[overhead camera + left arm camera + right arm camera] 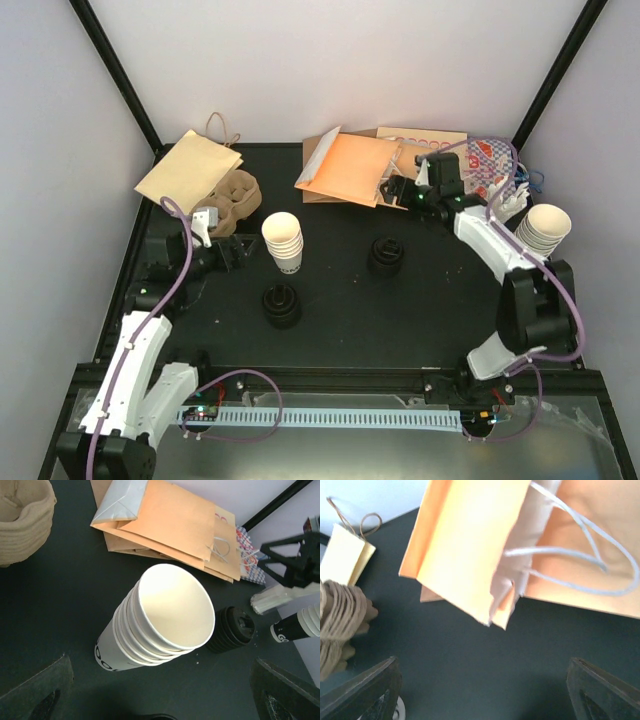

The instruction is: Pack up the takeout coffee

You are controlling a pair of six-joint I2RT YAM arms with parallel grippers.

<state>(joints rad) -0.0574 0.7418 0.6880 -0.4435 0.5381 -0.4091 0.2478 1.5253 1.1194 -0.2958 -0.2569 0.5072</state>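
Pincer, right: spread wide, nothing between the fingers; hung over the near edge of the orange paper bag, at 12 to 1 o'clock on the counter.

Pincer, left: spread wide and empty, at 9 o'clock, facing the cup stack just left of centre.

Black lids: two loose stacks, one at 6 o'clock of the cup stack, the other at 3 o'clock of it, both standing apart from either pincer. Only black ribbed sides showed, so a cup beneath could not be confirmed.

Orange paper bag: lay flat on a pile of other bags, white cord handles loose toward the right pincer.

Hazards, as judged:
- The right pincer could catch a handle loop or a single wall, so the bag would drag or stay unopened. A bag beneath could come along.
- The left pincer, advancing, could topple the tall cup stack. Nested cups could lift together.
- The right arm's elbow sat near a second cup stack at 3 o'clock, and a swing could knock it.
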